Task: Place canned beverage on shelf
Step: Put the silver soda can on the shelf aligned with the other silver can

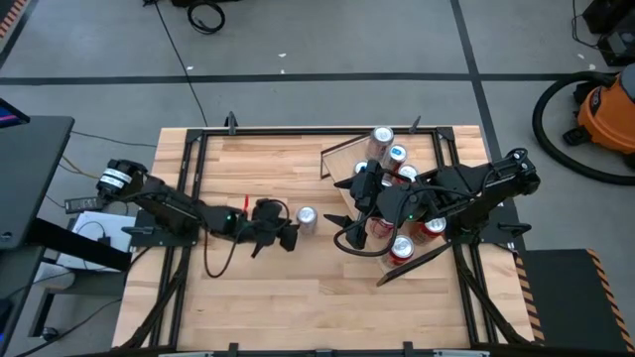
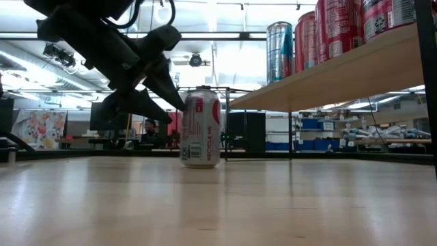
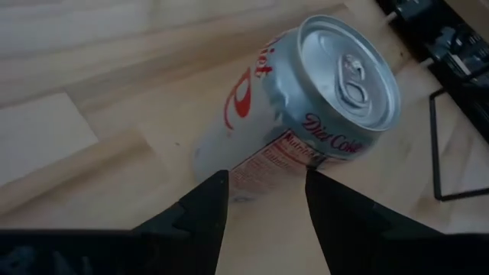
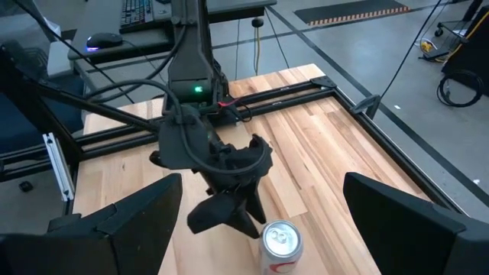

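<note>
A silver Diet Coke can (image 1: 307, 218) stands upright on its base on the butcher-block tabletop (image 3: 306, 114). My left gripper (image 3: 263, 183) slants down at the can's side from the table's left. Its fingers stand a little apart, narrower than the can, with their tips right at the can's wall (image 2: 183, 106). The shelf (image 2: 341, 75), a light wood plank, stands raised at the right and carries several cans (image 1: 382, 139). My right gripper (image 1: 362, 188) hangs open above the shelf, holding nothing. My left gripper has its fingertips (image 3: 218, 183) right against the can's side wall (image 3: 260, 164), below the rim, coming slantwise from above and from the table's left. I cannot tell whether they touch it. The can stands upright on the table.
Black metal frame rails (image 1: 189, 188) run along the table's edges. The shelf's thin black leg (image 2: 290, 133) stands behind the can. Bare tabletop (image 1: 298, 297) lies toward the near edge. Beyond the table are a floor, cables and an orange vacuum (image 1: 605, 109).
</note>
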